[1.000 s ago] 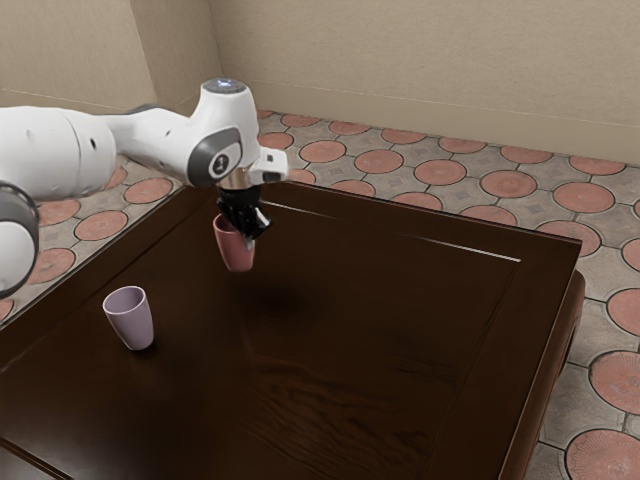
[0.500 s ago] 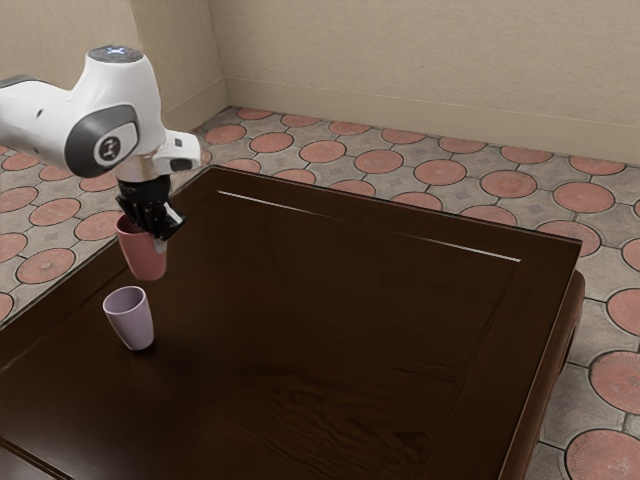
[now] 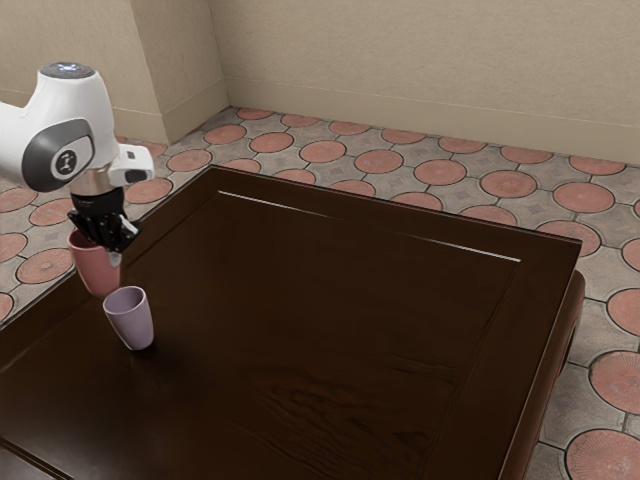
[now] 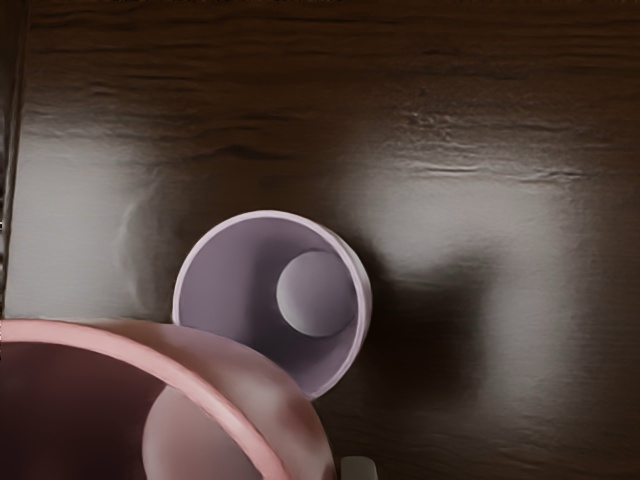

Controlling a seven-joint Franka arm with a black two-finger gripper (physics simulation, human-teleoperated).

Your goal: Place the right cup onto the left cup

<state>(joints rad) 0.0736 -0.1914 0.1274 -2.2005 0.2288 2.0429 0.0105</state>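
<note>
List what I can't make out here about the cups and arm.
- Pink cup: wrist view, cut off by left and lower edges.
- Part of its rim: exterior view, behind the gripper.
- Part of purple cup: wrist view, behind pink cup.
- Rest of arm: exterior view, past left edge.

You had a pink cup (image 3: 97, 272), smooth and tapered, hanging mouth up above the table (image 3: 350, 300), its rim gripped by your tool (image 3: 110, 249). Near it, your pale purple cup (image 3: 130, 322), tapered too, stood upright on the table.
</note>
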